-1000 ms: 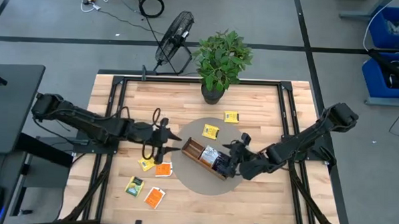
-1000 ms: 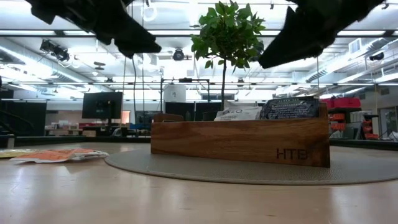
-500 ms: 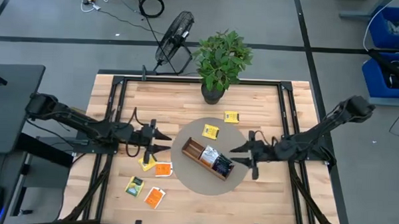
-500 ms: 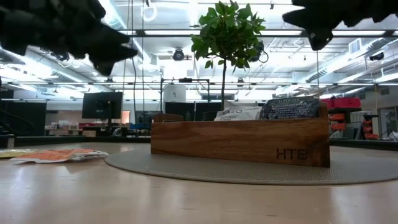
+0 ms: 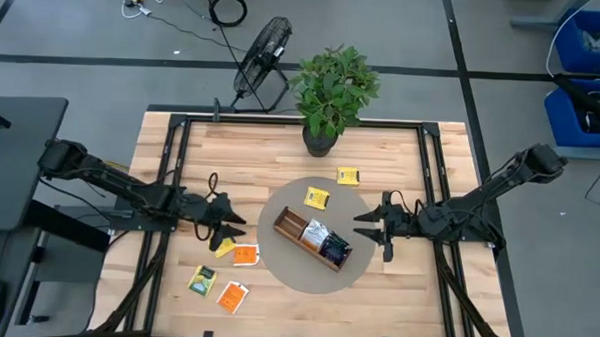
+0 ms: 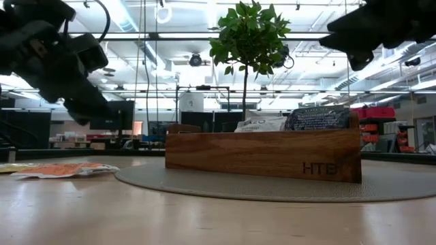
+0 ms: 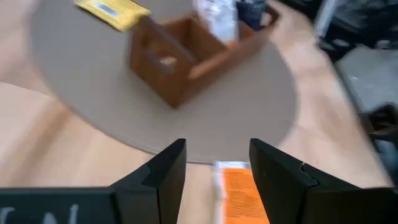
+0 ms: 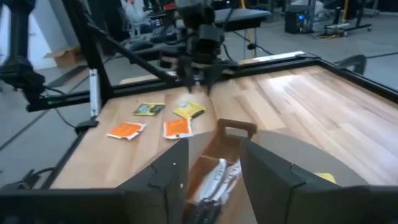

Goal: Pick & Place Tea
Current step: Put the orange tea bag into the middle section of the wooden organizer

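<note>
Both arms have pulled back from the wooden tray [image 5: 314, 238] since a second ago, when their claws hung close over its two ends. The left gripper [image 5: 230, 224] now sits out over the bare table [image 5: 271, 152] on its own side, low and reaching level toward the tray, its fingers [image 7: 168, 174] apart with nothing between them. The right gripper [image 5: 370, 229] hangs with its fingertips over the edge of the round grey mat [image 5: 277, 263], also pointing at the tray, fingers [image 8: 171, 174] spread and empty.

The table is pale wood planks in a black frame. A potted plant [image 5: 333, 90] stands at its far edge, and a floor fan [image 5: 259, 52] sits on the grey floor beyond. From table height, a workshop shows behind, with monitors and ceiling strip lights.

The tray lies slantwise on the mat, with a few sachets standing upright in its compartments: a pale one [image 6: 260, 124] and a dark one [image 6: 317, 118]. One yellow tea sachet [image 5: 316, 197] lies on the mat beside the tray, another [image 5: 348, 175] on the wood past it. By the left gripper lie a yellow [image 5: 220, 246] and an orange sachet [image 5: 245, 254]; nearer the front edge are a yellow-green one [image 5: 202, 280] and another orange one [image 5: 233, 297].
</note>
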Available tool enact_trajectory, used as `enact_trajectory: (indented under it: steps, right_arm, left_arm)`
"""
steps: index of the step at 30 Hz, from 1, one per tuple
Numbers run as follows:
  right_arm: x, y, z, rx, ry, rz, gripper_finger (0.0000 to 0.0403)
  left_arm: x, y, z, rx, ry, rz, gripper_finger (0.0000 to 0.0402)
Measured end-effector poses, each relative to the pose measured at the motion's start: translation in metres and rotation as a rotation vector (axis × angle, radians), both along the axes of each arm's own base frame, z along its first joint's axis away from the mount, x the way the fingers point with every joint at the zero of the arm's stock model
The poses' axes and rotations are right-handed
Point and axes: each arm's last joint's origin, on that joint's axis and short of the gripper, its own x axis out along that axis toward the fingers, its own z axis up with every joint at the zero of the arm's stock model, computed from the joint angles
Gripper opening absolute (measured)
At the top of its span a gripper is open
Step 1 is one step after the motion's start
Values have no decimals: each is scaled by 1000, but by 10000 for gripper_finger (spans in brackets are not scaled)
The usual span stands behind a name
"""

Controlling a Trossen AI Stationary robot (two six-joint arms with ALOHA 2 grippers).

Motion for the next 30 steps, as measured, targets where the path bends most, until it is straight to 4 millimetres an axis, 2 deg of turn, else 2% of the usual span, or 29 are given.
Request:
enact_trajectory:
  steps: [9,13,17,30]
  right_arm:
    - [0,-2,-2,7,18,-31,153]
    - [1,-3,-3,20,21,-50,153]
    - [1,-5,-3,25,23,-59,153]
    - [1,-5,-3,24,24,-61,153]
  left_arm:
    - [-8,-14,-8,-107,114,-42,181]
    - [-7,-18,-6,-90,117,-42,181]
    - [-1,-22,-4,-28,141,-46,181]
    - [32,-38,-19,87,332,-132,181]
